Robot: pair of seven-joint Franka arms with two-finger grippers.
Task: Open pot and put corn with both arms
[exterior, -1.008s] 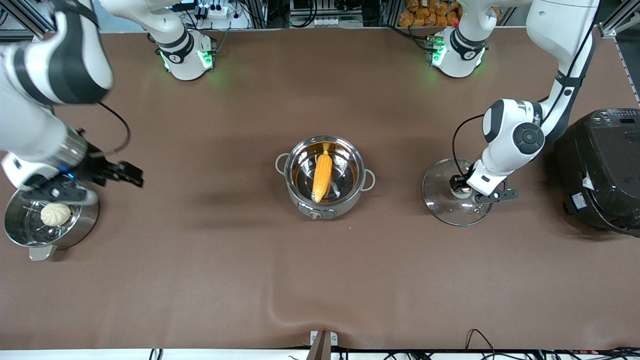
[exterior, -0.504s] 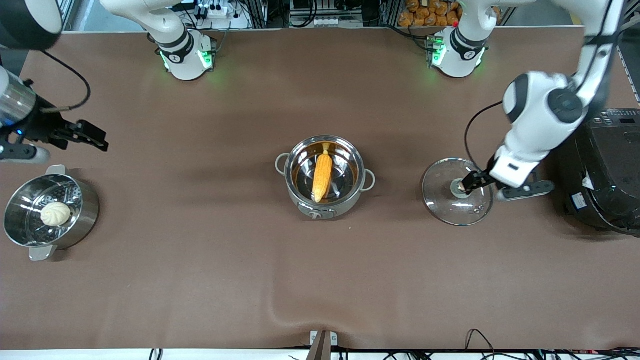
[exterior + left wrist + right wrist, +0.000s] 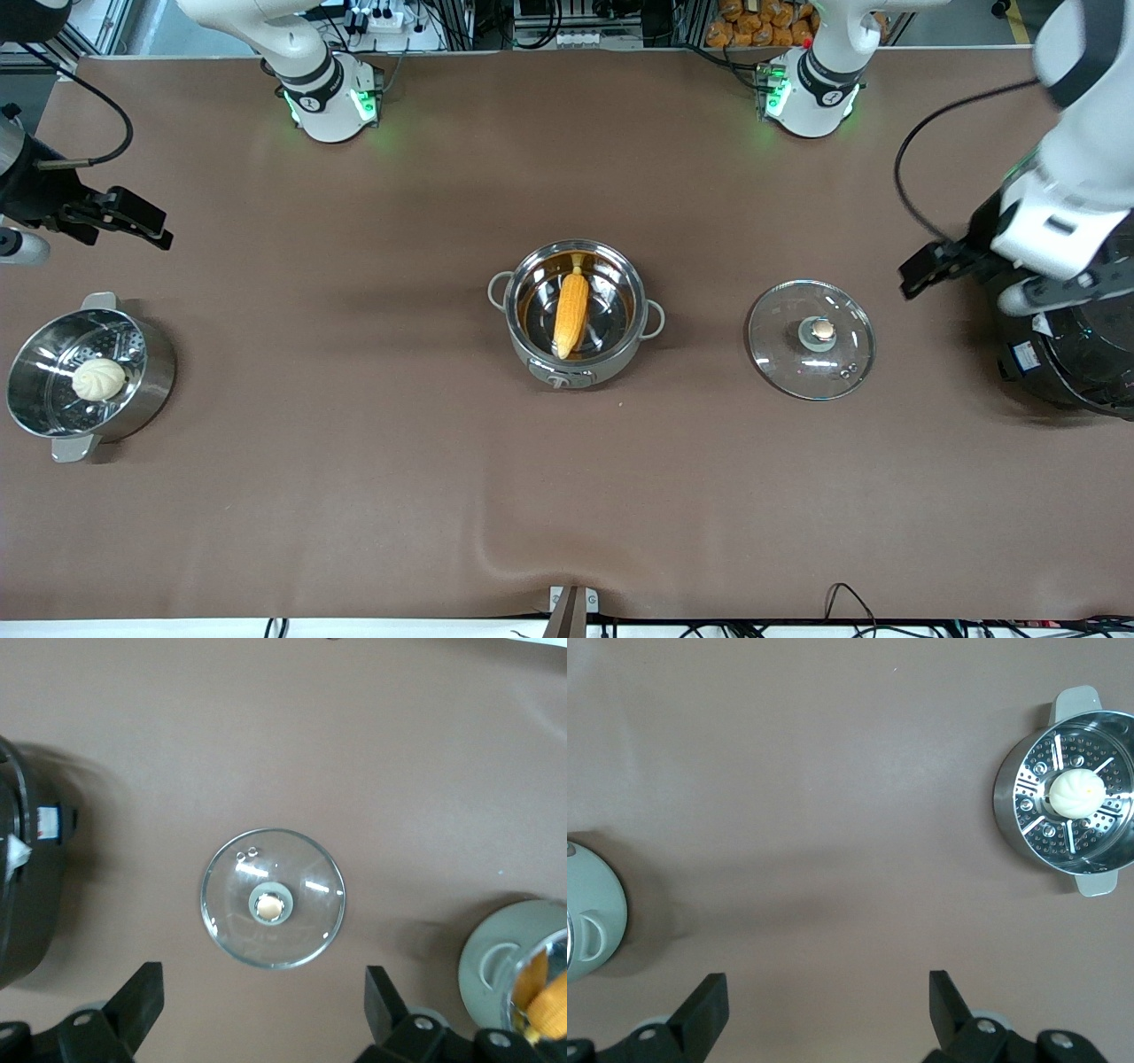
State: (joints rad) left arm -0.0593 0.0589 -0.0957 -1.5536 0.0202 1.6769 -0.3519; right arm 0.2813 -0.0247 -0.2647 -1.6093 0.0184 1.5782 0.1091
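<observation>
The steel pot [image 3: 625, 292] stands open at the table's middle, with the corn [image 3: 571, 312] lying inside it. Its glass lid [image 3: 811, 354] lies flat on the table beside it, toward the left arm's end, knob up. My left gripper [image 3: 924, 265] is open and empty, up in the air between the lid and the rice cooker. In the left wrist view my left gripper [image 3: 264, 1010] is open, with the lid [image 3: 301, 921] and part of the pot [image 3: 496, 961] in view. My right gripper [image 3: 142, 223] is open and empty, high over the table at the right arm's end; it also shows open in the right wrist view [image 3: 828, 1010].
A steel steamer pot [image 3: 159, 372] holding a white bun [image 3: 98, 379] stands at the right arm's end, and shows in the right wrist view [image 3: 1005, 806]. A big black rice cooker [image 3: 1072, 354] stands at the left arm's end, under the left arm.
My left gripper let go of the lid's knob, rose and moved toward the rice cooker. My right gripper rose and drew away from over the steamer pot.
</observation>
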